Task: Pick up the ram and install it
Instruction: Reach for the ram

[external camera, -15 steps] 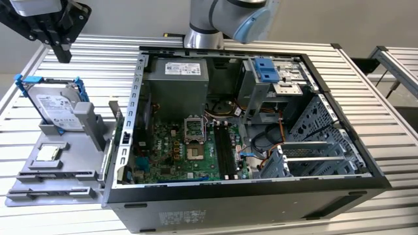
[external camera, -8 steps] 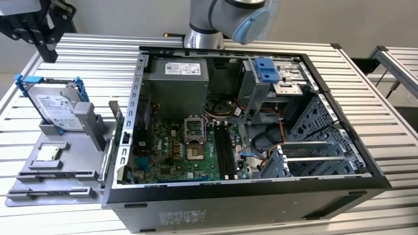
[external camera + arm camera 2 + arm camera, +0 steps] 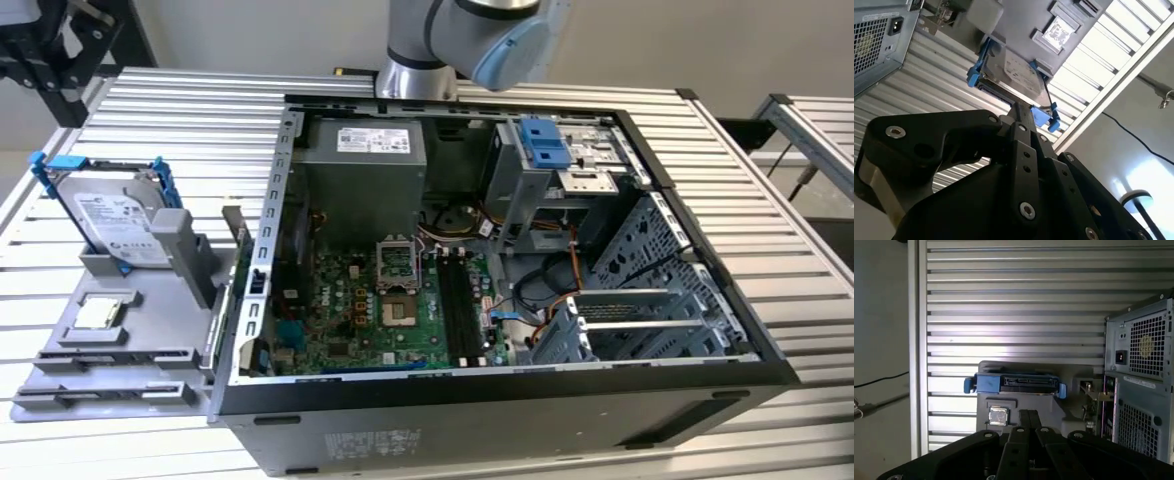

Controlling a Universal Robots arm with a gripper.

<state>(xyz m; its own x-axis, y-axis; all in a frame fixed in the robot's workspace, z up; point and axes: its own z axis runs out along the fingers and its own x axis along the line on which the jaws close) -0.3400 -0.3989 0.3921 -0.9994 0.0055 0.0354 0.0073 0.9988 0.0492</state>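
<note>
My gripper (image 3: pixel 1029 413) hangs high over the slatted table with its two black fingers pressed together, and nothing shows between them; in the second wrist view the gripper (image 3: pixel 1021 111) looks the same. Below it lies the grey parts tray (image 3: pixel 1074 390), part of it hidden behind the fingers. The ram is hidden from me in these views. The open computer case (image 3: pixel 694 370) lies on its side with the green motherboard (image 3: pixel 350 300) exposed. Its long black memory slots (image 3: pixel 461 305) run beside the processor socket (image 3: pixel 400 290).
The silver hard drive in its blue frame (image 3: pixel 118 225) stands upright on the grey tray (image 3: pixel 174 310), with a small square chip (image 3: pixel 104 313) in front of it. Drive cages (image 3: pixel 554 175) and cables crowd the case's right side. The arm's base (image 3: pixel 416 55) stands behind the case.
</note>
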